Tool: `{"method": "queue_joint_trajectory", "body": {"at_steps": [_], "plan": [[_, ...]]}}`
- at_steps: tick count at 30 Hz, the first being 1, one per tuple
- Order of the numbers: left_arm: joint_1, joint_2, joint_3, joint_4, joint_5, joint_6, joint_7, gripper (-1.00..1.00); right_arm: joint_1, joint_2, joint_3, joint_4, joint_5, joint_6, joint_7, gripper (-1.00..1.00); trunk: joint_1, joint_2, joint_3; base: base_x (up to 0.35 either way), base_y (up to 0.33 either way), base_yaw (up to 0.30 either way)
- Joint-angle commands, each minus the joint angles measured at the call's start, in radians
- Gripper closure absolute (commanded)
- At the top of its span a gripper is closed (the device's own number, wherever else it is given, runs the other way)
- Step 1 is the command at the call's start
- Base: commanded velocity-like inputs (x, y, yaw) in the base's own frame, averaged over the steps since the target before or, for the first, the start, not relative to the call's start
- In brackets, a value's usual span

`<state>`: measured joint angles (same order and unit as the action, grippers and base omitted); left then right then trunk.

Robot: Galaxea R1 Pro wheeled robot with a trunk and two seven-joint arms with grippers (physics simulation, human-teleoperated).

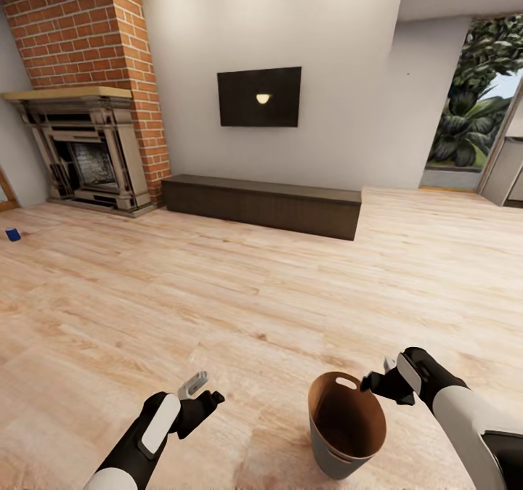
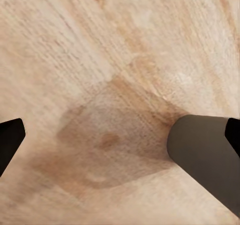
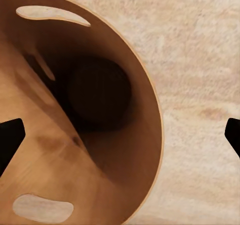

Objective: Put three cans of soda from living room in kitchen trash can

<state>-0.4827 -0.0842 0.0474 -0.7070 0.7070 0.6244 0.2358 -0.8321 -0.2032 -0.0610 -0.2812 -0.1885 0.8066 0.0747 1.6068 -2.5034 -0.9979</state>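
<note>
On the light wood floor of the living room, the bin stood low in the head view, just in front of the robot, dark grey outside and brown inside, with an oval slot near its far rim. The right hand hovered just beside that rim, at the bin's right; whether it touched the rim could not be told. Seen from the right wrist, its dark fingertips sat wide apart at the picture's two edges with nothing between them, so the hand was open, and the bin gaped below, two handle slots visible in its wall. The left hand hung over bare floor well apart from the bin; from the left wrist, its fingers were likewise spread, holding nothing, above a soft shadow on the boards. One blue can lay far off on the floor, near the fireplace. Beyond stood the brick chimney, the black TV and the long low cabinet.
</note>
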Motion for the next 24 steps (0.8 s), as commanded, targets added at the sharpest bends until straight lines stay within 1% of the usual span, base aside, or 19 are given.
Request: {"method": "queue_joint_trajectory", "body": {"at_steps": [1, 7, 24], "plan": [[0.0, 0.0, 0.0, 0.0, 0.0, 0.001, 0.0, -1.0, 0.0, -0.001, 0.0, 0.0, 0.0, 0.0, 0.0, -1.0, 0.0, 0.0, -0.004, 0.001, 0.0, 0.0], [-0.001, 0.001, -0.001, 0.001, 0.0, 0.004, 0.002, -1.0, 0.0, -0.009, 0.0, 0.0, 0.0, 0.0, 0.0, -1.0, 0.003, -0.002, -0.027, 0.0, 0.0, 0.0], [-0.001, -0.002, -0.001, 0.004, -0.001, 0.005, 0.001, -1.0, -0.001, -0.016, 0.0, -0.001, 0.0, 0.0, 0.006, -1.0, 0.011, -0.006, -0.093, 0.0, 0.0, 0.0]]}}
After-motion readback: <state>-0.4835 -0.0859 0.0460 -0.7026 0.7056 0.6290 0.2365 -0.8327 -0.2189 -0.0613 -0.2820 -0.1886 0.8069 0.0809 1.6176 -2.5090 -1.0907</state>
